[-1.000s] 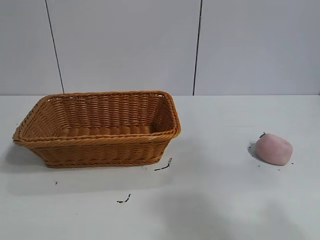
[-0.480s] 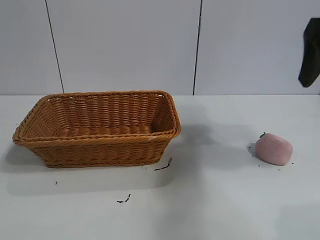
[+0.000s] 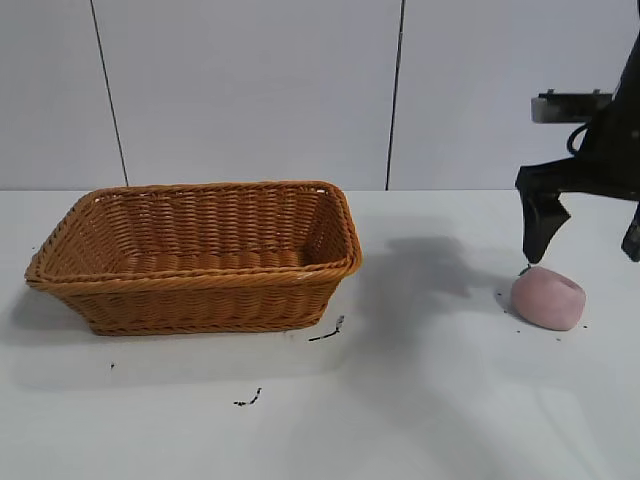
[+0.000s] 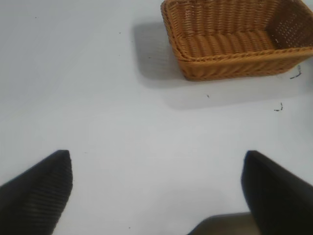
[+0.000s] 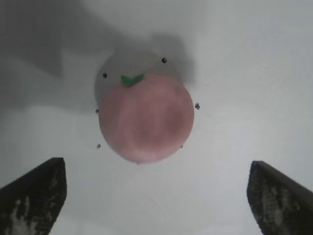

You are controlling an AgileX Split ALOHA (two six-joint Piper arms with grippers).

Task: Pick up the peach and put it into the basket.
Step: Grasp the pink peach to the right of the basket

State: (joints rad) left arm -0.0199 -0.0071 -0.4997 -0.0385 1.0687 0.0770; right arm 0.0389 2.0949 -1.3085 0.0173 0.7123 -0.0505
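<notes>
The pale pink peach [image 3: 548,297] lies on the white table at the right, its small green stem tip facing the back left. The orange-brown wicker basket [image 3: 200,300] stands at the left, with nothing in it. My right gripper [image 3: 585,240] hangs open just above and behind the peach, one finger [image 3: 540,228] over its stem end. In the right wrist view the peach [image 5: 146,117] lies ahead of the open right gripper [image 5: 156,164], not between the fingers. My left gripper [image 4: 156,155] is open and empty over bare table, with the basket [image 4: 230,68] farther off.
Small dark marks [image 3: 326,334] lie on the table in front of the basket. A grey panelled wall [image 3: 250,90] stands behind the table. White tabletop lies between the basket and the peach.
My right gripper has come into the exterior view from the upper right and dropped down to just above the peach. The peach and basket have not moved.
</notes>
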